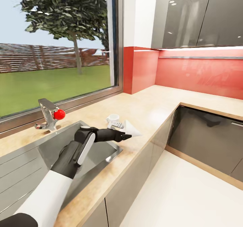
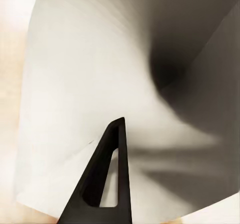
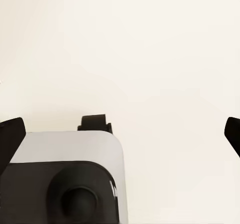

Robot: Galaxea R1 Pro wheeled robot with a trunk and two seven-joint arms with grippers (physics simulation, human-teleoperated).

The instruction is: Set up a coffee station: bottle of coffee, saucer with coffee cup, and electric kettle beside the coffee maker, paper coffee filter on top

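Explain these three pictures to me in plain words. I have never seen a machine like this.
This is a simulated wheeled robot with two arms, steered by a person. The big picture looks down from its head; the other two come from cameras near each gripper. Its left gripper holds a white cone-shaped paper coffee filter above the beige kitchen countertop; the left wrist camera stares into that filter. A white coffee cup stands by the steel sink. The right wrist picture shows open black fingertips against pale floor.

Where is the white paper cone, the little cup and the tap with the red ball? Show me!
paper coffee filter (image 1: 132, 128): head view, middle of the white cone.
coffee cup (image 1: 113, 118): head view, its white side wall.
faucet (image 1: 47, 114): head view, its metal body beside the red knob.
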